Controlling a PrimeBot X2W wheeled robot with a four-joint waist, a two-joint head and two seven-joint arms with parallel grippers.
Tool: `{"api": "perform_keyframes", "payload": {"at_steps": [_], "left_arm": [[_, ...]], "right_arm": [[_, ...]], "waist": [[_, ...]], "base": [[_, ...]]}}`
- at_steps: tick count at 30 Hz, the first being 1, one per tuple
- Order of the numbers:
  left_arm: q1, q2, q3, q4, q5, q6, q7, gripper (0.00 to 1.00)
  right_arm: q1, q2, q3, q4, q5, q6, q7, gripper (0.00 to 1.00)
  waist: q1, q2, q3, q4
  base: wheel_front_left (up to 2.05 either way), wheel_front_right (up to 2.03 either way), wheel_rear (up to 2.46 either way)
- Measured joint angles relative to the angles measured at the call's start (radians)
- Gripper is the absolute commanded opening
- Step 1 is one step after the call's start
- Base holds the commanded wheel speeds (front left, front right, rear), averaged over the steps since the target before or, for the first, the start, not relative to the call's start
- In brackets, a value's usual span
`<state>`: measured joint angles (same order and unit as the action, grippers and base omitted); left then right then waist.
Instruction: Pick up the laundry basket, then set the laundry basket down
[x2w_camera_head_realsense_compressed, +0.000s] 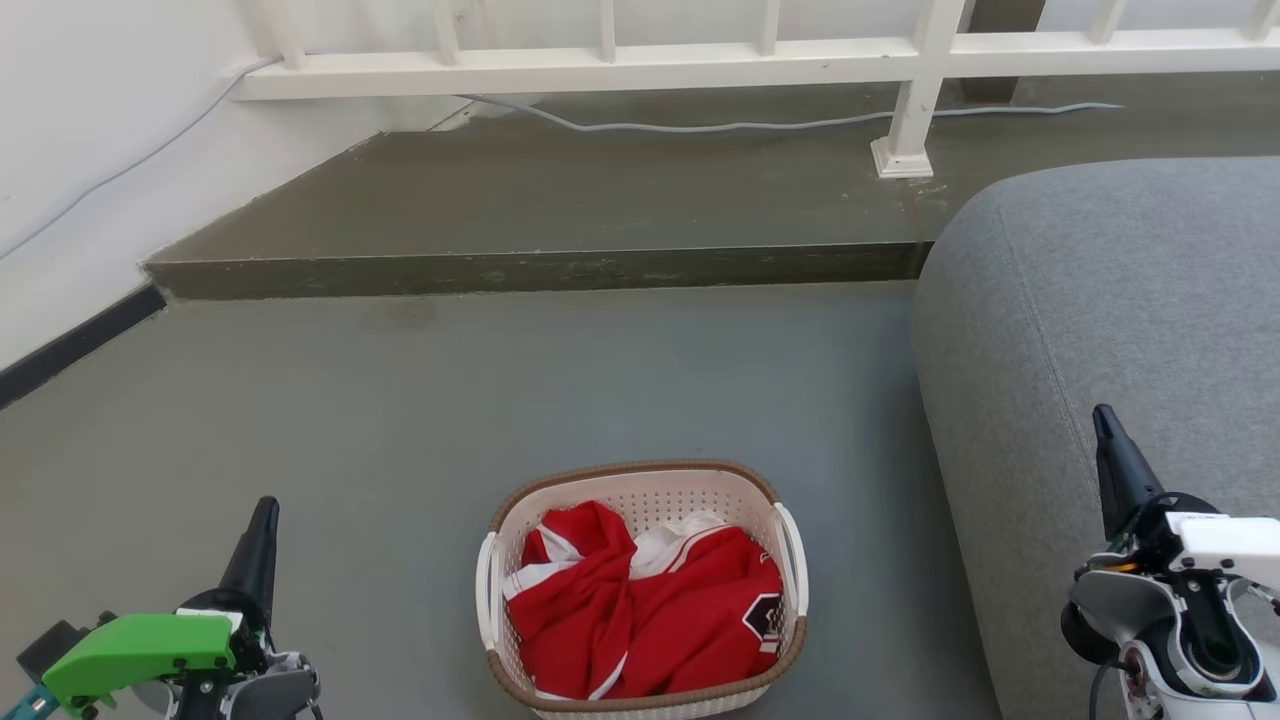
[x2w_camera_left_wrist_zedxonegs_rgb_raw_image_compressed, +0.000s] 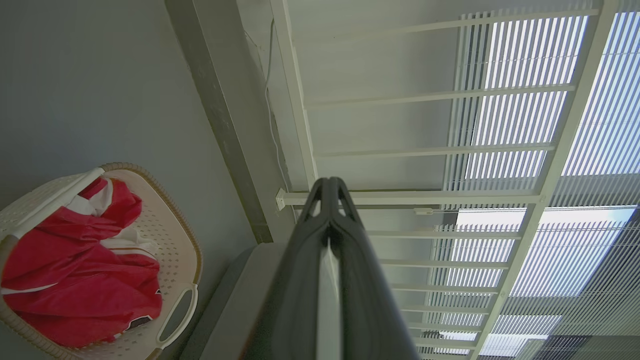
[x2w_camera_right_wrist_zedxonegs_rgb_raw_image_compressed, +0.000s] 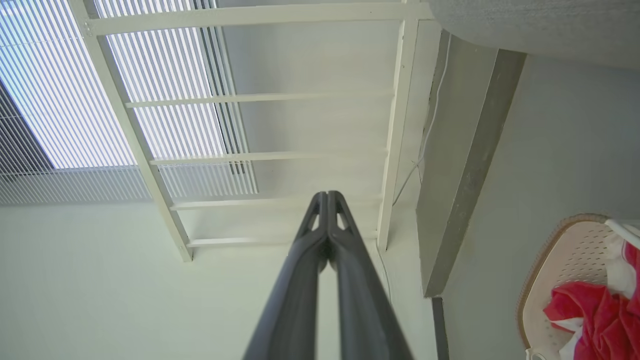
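Observation:
The laundry basket (x2w_camera_head_realsense_compressed: 640, 485) stands on the grey floor at the bottom middle of the head view: cream perforated plastic, brown woven-look rim, white side handles, red-and-white clothing inside. It also shows at lower left in the left wrist view (x2w_camera_left_wrist_zedxonegs_rgb_raw_image_compressed: 175, 240) and lower right in the right wrist view (x2w_camera_right_wrist_zedxonegs_rgb_raw_image_compressed: 565, 260). My left gripper (x2w_camera_head_realsense_compressed: 262, 515) is shut and empty, well to the basket's left. My right gripper (x2w_camera_head_realsense_compressed: 1103, 420) is shut and empty, to the basket's right, in front of the sofa. Fingertips touch in both wrist views (x2w_camera_left_wrist_zedxonegs_rgb_raw_image_compressed: 329, 182) (x2w_camera_right_wrist_zedxonegs_rgb_raw_image_compressed: 327, 195).
A grey sofa (x2w_camera_head_realsense_compressed: 1120, 300) fills the right side, close to the basket. A raised dark step (x2w_camera_head_realsense_compressed: 540, 268) crosses behind, with a white railing (x2w_camera_head_realsense_compressed: 600, 65) and a grey cable (x2w_camera_head_realsense_compressed: 700, 126) on it. A white wall (x2w_camera_head_realsense_compressed: 90, 130) stands at left.

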<state>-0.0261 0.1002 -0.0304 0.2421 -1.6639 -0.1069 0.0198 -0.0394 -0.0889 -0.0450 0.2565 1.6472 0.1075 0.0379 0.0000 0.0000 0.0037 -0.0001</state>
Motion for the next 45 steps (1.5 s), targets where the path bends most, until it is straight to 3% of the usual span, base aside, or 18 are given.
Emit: {"api": "perform_keyframes", "payload": {"at_steps": [45], "left_arm": [[-0.018, 0.000, 0.008, 0.026, -0.021, -0.012, 0.007, 0.00]], "right_arm": [[-0.014, 0.000, -0.012, 0.017, 0.019, 0.007, 0.008, 0.00]], "waist": [[0.0000, 0.0000, -0.001, 0.000]], "base": [[0.00, 0.00, 0.00]]}}
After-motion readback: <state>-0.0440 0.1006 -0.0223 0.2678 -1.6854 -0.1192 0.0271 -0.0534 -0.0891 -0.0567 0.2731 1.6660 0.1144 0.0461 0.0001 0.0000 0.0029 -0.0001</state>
